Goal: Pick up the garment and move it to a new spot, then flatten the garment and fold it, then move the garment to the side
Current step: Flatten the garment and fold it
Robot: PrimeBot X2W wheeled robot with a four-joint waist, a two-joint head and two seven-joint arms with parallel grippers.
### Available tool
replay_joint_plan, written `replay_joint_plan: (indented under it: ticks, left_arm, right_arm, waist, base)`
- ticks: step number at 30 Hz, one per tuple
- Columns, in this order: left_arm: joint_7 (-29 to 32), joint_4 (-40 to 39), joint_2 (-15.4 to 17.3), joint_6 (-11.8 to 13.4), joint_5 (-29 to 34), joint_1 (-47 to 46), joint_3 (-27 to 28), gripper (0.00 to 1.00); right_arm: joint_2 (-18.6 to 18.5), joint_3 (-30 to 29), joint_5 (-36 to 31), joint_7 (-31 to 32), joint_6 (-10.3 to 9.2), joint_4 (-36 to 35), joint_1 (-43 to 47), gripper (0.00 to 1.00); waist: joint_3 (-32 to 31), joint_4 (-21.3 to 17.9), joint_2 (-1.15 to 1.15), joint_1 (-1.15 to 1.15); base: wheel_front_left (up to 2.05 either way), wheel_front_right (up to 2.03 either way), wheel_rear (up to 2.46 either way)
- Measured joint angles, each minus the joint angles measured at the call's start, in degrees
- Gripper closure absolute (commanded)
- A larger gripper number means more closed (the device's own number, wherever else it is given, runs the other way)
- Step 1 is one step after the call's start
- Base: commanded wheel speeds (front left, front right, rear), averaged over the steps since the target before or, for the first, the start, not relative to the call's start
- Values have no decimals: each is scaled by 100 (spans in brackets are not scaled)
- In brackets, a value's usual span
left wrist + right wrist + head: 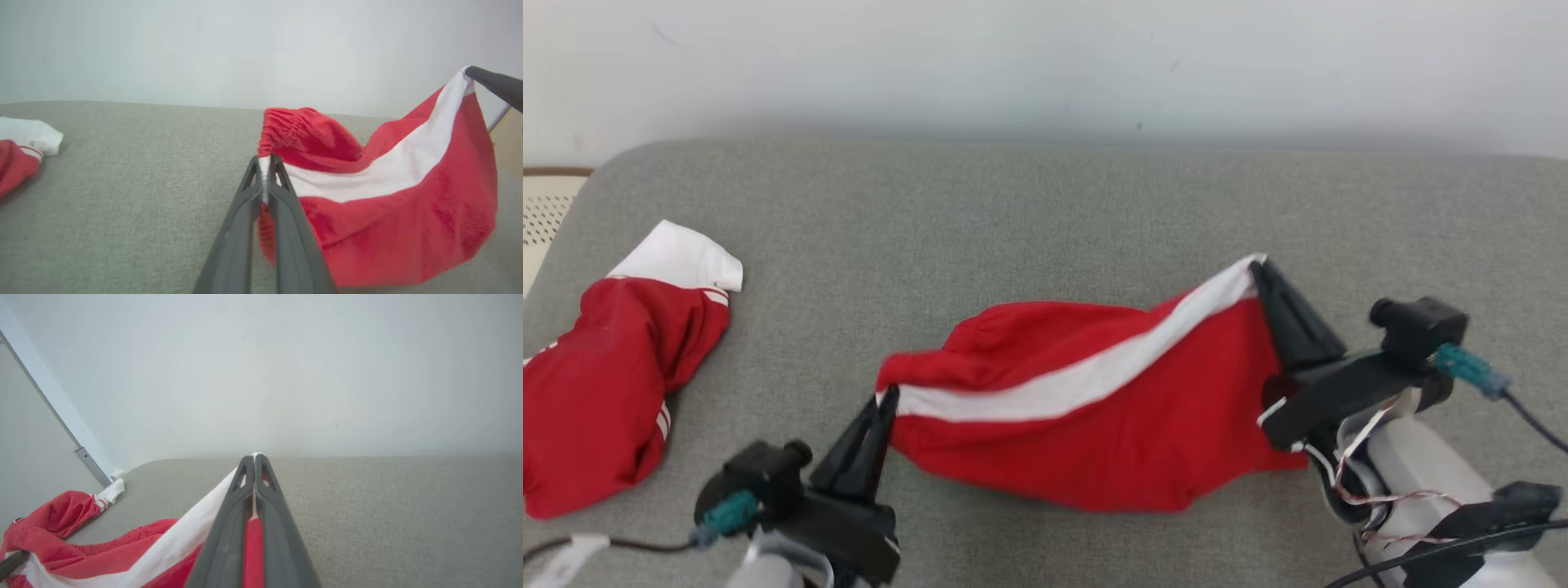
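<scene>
Far left: a second red-and-white garment is seen lying crumpled on the grey padded surface, well apart from the work. It is cut off by the frame edge, so its full shape is not made out.

Left of centre: the left gripper is seen with jaws pressed together, pinching the gathered waistband corner of the garment. The grip is confirmed in the left wrist view, where white trim is caught between the fingers.

Centre: the garment, red shorts with a white side stripe, is held raised and slung between both grippers, sagging in the middle. Whether its lowest fold touches the surface cannot be told.

Right: the right gripper is seen with jaws clamped on the end of the white stripe, held higher than the left.

Progress, as judged: the pick-up is done and the move to a new spot appears to be in hand. Flattening, folding and setting aside are not yet done.

Hidden: the garment's right hem is masked by the right gripper's body, and its far face is not seen.
</scene>
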Motion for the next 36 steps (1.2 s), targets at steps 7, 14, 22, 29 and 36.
replay_joint_plan:
  ticks: [7, 14, 22, 29, 36]
  left_arm:
    - [171, 620, 913, -1, -877, -1800, -1112, 100]
    - [1149, 865, 1327, -1, -2663, -3573, -1995, 100]
    - [3272, 921, 1526, -1, -5393, -4088, -2153, 100]
    - [3923, 887, 1887, -2, -6035, -4468, -2019, 100]
    - [3705, 1034, 1862, -2, -5842, -4855, -2140, 100]
  right_arm:
    - [92, -896, -463, -1, 0, -377, -437, 100]
    - [94, -1191, -709, -1, 0, -70, -1429, 100]
    - [175, -1335, -787, -1, 0, 443, -2024, 100]
    - [163, -1215, -770, 0, 1, 634, -2149, 100]
    - [134, -1073, -857, 0, 1, 947, -2670, 100]
  waist:
    - [-330, -53, 0, 0]
    - [-440, -104, 0, 0]
    - [-534, -217, 0, 0]
    - [-505, -271, 0, 0]
    - [-183, -290, 0, 1]
  base:
    - [0, 0, 0]
    - [0, 0, 0]
    - [0, 0, 0]
    - [0, 0, 0]
    - [0, 0, 0]
